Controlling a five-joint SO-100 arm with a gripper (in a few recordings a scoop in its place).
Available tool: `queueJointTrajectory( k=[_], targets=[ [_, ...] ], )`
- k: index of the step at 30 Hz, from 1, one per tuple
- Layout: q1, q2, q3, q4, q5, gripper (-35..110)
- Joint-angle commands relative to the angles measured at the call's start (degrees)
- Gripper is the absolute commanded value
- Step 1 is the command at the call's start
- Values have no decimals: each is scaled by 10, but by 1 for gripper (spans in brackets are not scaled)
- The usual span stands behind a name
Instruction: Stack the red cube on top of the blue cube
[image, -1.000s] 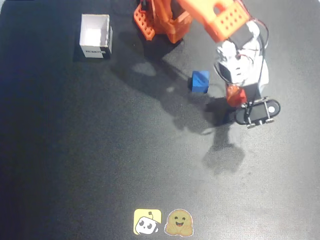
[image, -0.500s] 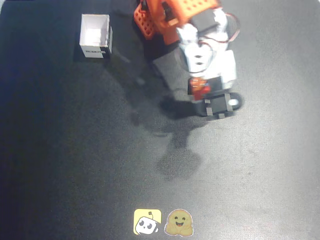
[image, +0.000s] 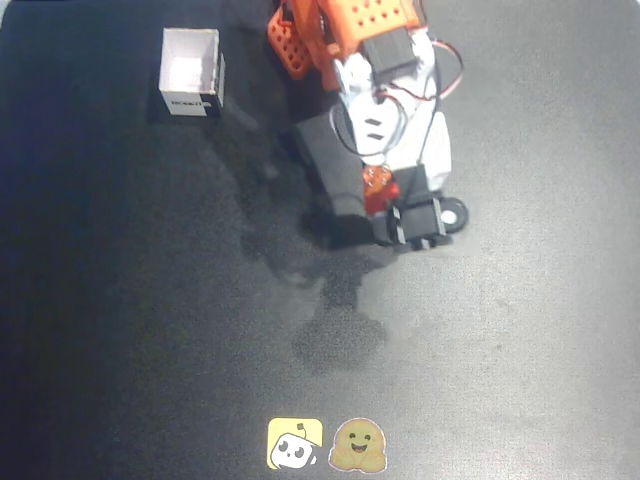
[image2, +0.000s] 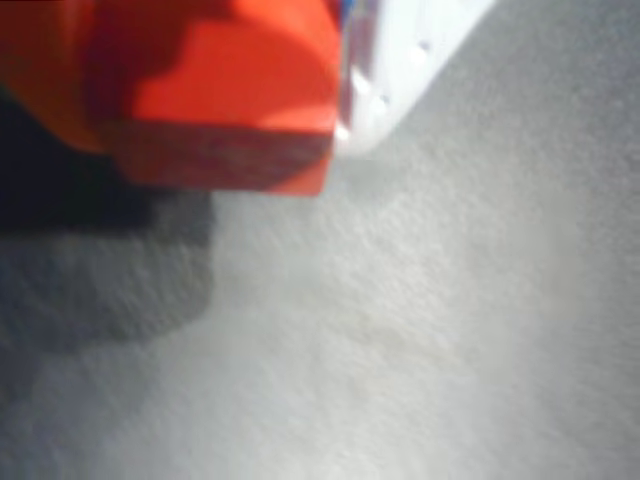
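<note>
This looks like a hobby robotics bench or small lab, though little of the room shows. A dark matte tabletop (image: 120, 330) carries an orange 3D-printed arm (image: 360, 40) at twelve o'clock, and two cartoon stickers (image: 325, 445) sit at six o'clock.

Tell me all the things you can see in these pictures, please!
white open box: one, white, top left of the overhead view, standing alone on the mat.
stickers: two, one yellow square and one brown smiling blob, side by side at the bottom edge of the overhead view.
table: one, dark mat-covered surface under everything.
red cube: one, red-orange, held between the fingers under the arm in the overhead view; it looms large and blurred at the top left of the wrist view.
blue cube: cannot be made out; the arm covers the middle of the overhead view.
arm: one, orange and white, reaching down from the top centre.
gripper: one, closed on the red cube.
</note>
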Motion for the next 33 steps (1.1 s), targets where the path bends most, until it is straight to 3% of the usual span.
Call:
queueJointTrajectory(
  k=[1, 18, 33],
  targets=[
    [10, -28, -54, -14, -13, 0],
    [-5, 245, 193, 25, -11, 0],
    [-52, 257, 221, 16, -54, 0]
  ],
)
